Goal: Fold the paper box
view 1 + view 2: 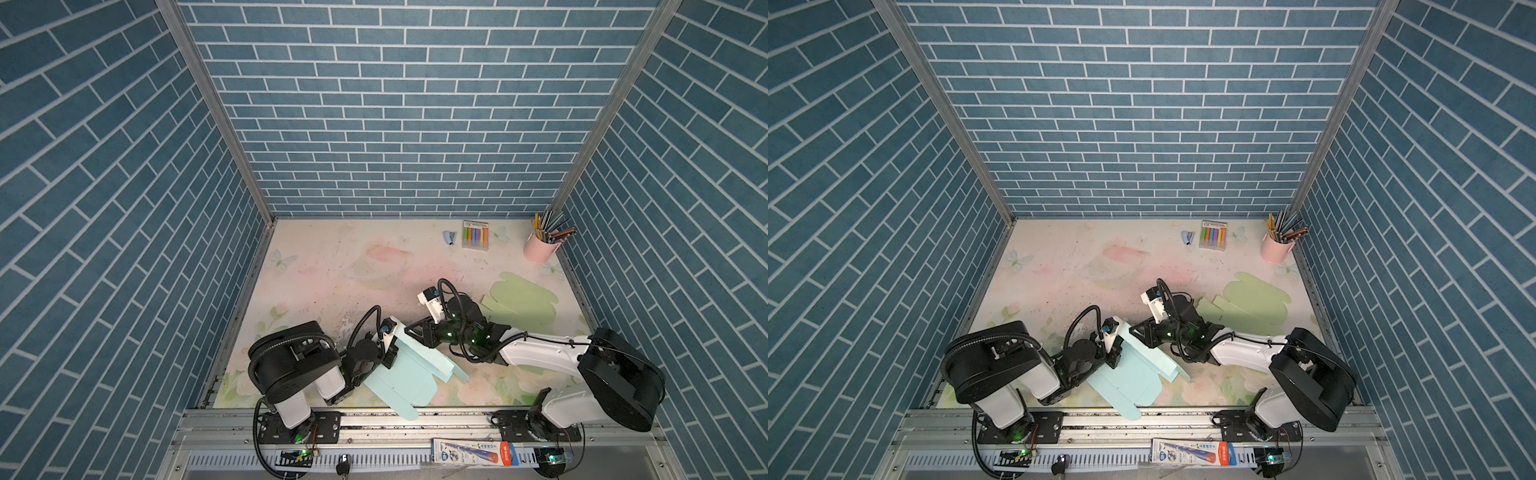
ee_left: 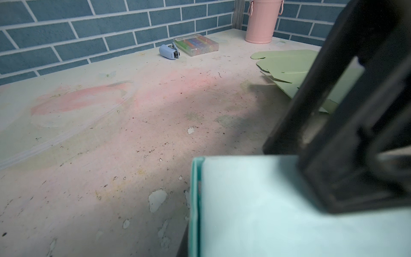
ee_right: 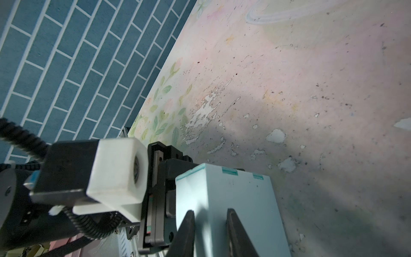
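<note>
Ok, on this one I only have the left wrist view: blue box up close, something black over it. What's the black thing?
Observer: The right gripper; in both top views it reaches over to the box's far corner.
Operator: And the left gripper?
Observer: Shut on the box's edge, seen in a top view.
Operator: Is the whole box on the table?
Observer: No; in both top views one flap sticks out past the table's front edge.
</note>
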